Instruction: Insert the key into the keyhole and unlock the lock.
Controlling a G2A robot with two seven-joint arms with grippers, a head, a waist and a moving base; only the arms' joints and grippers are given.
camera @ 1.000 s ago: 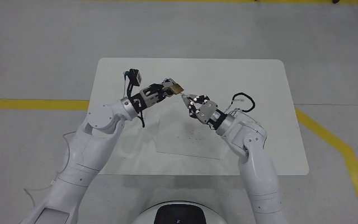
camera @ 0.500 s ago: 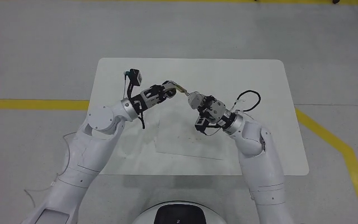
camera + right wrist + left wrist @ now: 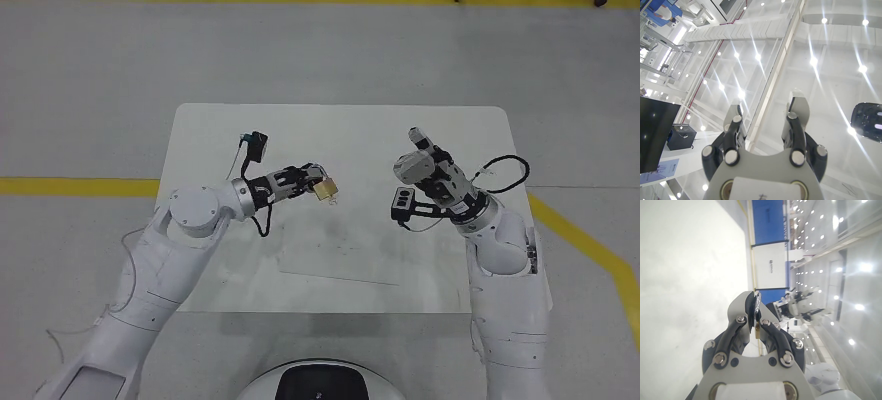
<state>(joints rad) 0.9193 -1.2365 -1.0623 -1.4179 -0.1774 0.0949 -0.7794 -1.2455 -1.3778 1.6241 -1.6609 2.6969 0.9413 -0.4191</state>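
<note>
Above the bench (image 3: pixel 400 255), left of its middle and about midway between the near and far edges, the left end effector (image 3: pixel 318 184) is clamped on a brass lock (image 3: pixel 323 188), which is held clear of the surface. The left wrist view agrees with this. Both fingers (image 3: pixel 738 308) are pressed together on the lock, and its brass body sits outside their grip. A silvery metal part (image 3: pixel 758 300) lies at the fingertips; whether it is the shackle or a key cannot be told. Whether a key sits in the keyhole cannot be confirmed from any view. The white bench surface lies beyond that end effector on one side. Right of the bench's middle and nearer the far edge, the right end effector (image 3: pixel 418 148) is raised and well apart from the lock. The right wrist view shows its fingers (image 3: pixel 798 106) spread apart with nothing between them, pointed up at the ceiling lights. A dark cable (image 3: pixel 505 165) loops beside the right wrist, toward the bench's right edge. A yellow line (image 3: pixel 80 186) crosses the floor past the left edge of the bench.
</note>
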